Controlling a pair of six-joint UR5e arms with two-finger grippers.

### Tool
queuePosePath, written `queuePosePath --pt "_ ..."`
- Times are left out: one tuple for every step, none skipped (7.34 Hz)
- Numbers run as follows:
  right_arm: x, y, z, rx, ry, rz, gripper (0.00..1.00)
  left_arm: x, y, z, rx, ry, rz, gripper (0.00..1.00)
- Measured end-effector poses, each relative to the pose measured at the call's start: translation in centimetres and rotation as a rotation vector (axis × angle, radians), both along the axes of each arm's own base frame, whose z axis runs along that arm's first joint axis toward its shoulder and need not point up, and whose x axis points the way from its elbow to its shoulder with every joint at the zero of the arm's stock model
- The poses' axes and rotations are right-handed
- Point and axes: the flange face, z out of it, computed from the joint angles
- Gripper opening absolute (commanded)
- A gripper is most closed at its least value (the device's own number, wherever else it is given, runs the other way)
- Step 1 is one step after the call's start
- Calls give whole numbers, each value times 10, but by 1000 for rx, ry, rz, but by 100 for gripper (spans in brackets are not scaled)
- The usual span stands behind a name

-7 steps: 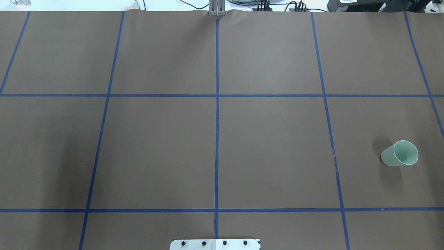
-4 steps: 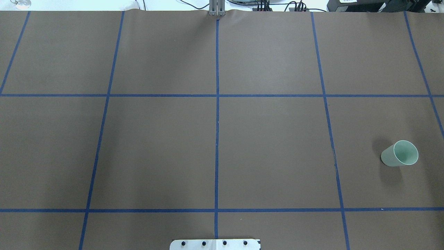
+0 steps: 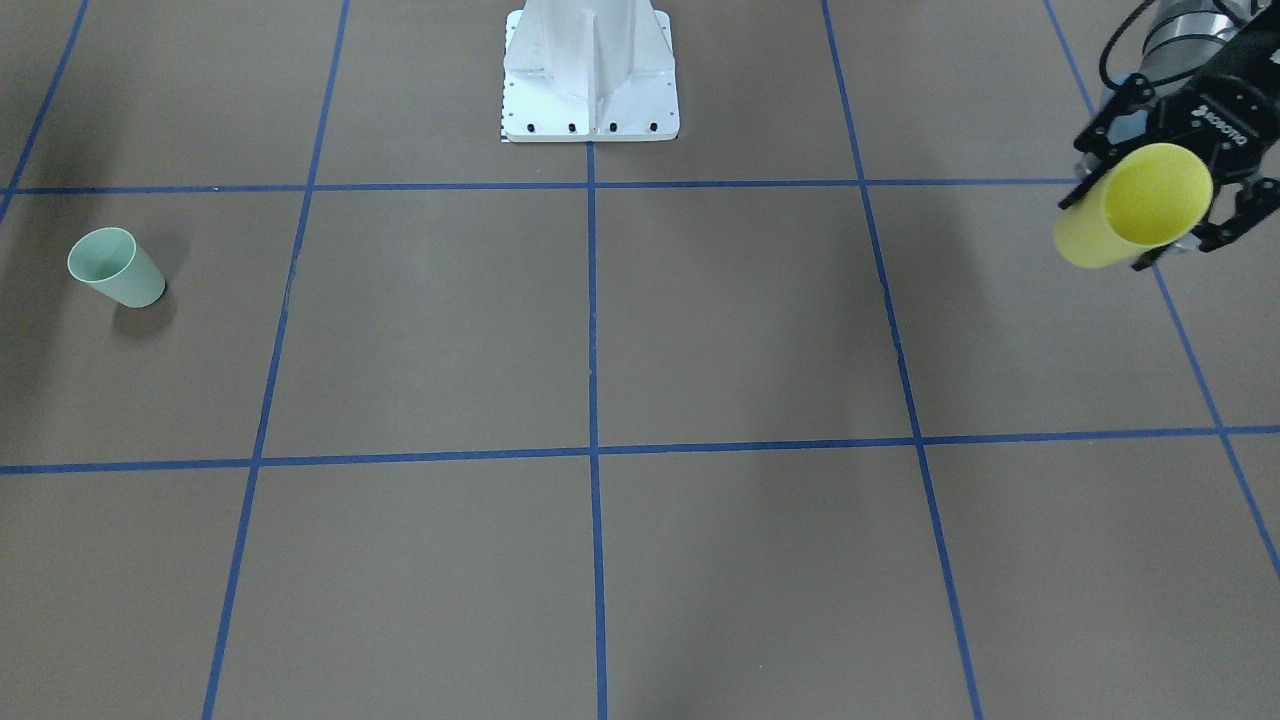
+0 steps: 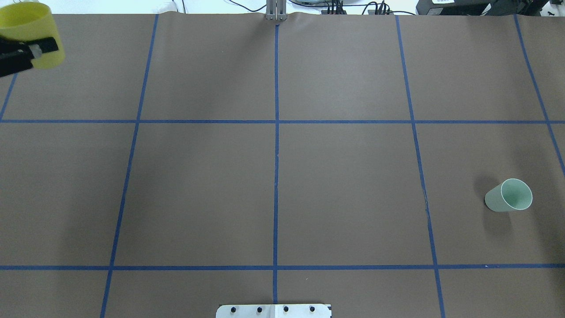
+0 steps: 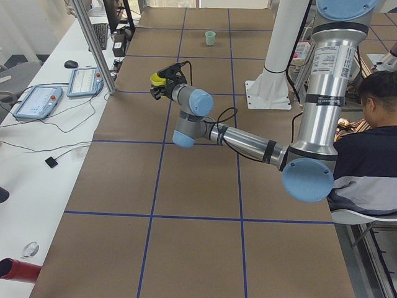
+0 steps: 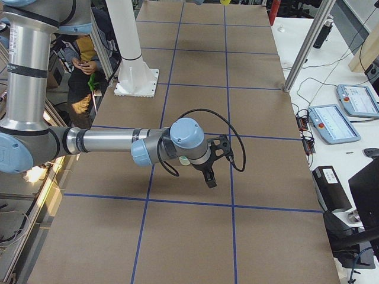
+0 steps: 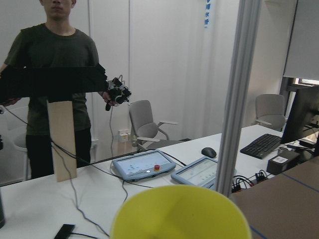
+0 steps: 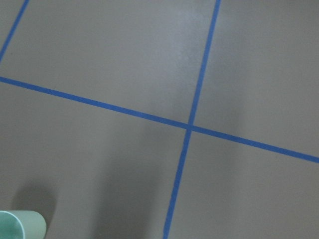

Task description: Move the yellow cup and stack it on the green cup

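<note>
While my left hand (image 3: 1165, 205) holds the yellow cup (image 3: 1130, 210) clamped and steeply tilted over the counter's (image 4: 282, 176) 10 o'clock corner, seen from overhead, the green cup (image 4: 508, 195) stands mouth-up far across at 4 o'clock. My right hand (image 6: 210, 171) hangs nearer it, spread wide open.

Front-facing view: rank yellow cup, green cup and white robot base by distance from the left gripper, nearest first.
1. yellow cup: held in the left gripper, at the view's right edge.
2. white robot base: top centre of the view.
3. green cup: far left of the view, clearly farthest.
</note>
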Motion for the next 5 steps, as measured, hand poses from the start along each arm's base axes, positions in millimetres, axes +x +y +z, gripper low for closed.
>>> queuePosePath --pt "-5 -13 -25 31 -58 -20 99 47 11 -15 93 -18 82 28" --pt "-17 -32 -57 36 -117 -32 99 89 20 -29 193 -38 136 28" --pt "-39 -52 -93 7 -168 -37 99 123 27 -39 289 -61 163 26" --pt "-71 -67 -133 -46 -211 -40 99 154 35 -48 367 -76 187 26" --pt "-112 -80 -179 -123 -256 -40 100 184 42 -60 427 -76 211 26"
